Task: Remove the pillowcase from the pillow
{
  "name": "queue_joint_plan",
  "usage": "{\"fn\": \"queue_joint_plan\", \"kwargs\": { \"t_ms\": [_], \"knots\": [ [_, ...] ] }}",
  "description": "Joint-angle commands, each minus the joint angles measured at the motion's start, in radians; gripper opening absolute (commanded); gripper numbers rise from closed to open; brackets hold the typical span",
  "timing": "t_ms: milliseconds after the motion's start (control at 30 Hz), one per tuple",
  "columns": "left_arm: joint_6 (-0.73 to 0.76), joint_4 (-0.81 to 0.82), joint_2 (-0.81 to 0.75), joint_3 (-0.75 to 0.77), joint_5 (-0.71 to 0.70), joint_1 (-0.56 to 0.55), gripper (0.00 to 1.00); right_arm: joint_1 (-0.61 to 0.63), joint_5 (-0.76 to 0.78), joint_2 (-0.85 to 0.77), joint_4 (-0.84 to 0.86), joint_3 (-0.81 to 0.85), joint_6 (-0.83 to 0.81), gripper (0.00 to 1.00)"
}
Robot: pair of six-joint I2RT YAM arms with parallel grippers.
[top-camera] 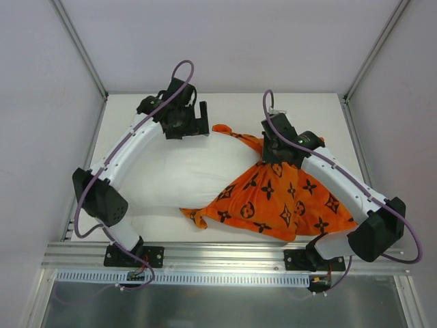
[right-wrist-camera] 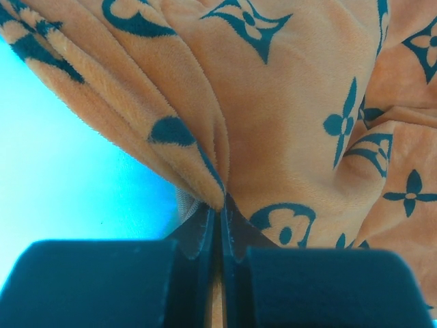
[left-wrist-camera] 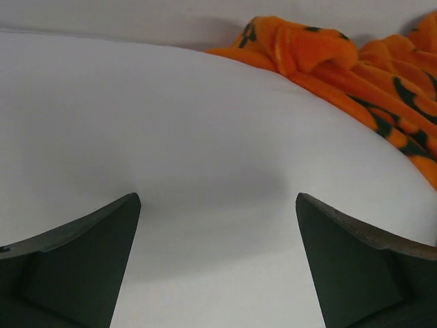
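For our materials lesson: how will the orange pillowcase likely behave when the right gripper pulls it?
Probably floppy: the pillowcase drapes in folds and bunches where the right gripper pinches it. Its plush pile likely resists slipping from that pinch. It may drag the pillow along, since it lies over one end.

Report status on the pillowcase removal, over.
Left gripper open at the pillow. Right gripper shut on the pillowcase, jaws pinching a fold. Pillowcase covers pillow's right end only. No obstruction seen.
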Motion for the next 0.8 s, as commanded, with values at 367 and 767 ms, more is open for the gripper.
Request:
{"fn": "queue_joint_plan", "kwargs": {
  "t_ms": [367, 767],
  "knots": [
    [0.080, -0.041, 0.160, -0.147, -0.037, -0.111, 0.00, 0.034, 0.105, -0.023, -0.039, -0.036, -0.033, 0.81],
    [0.003, 0.095, -0.047, -0.349, 0.072, -0.114, 0.00, 0.137, -0.055, 0.233, 0.016, 0.343, -0.110, 0.96]
  ]
}}
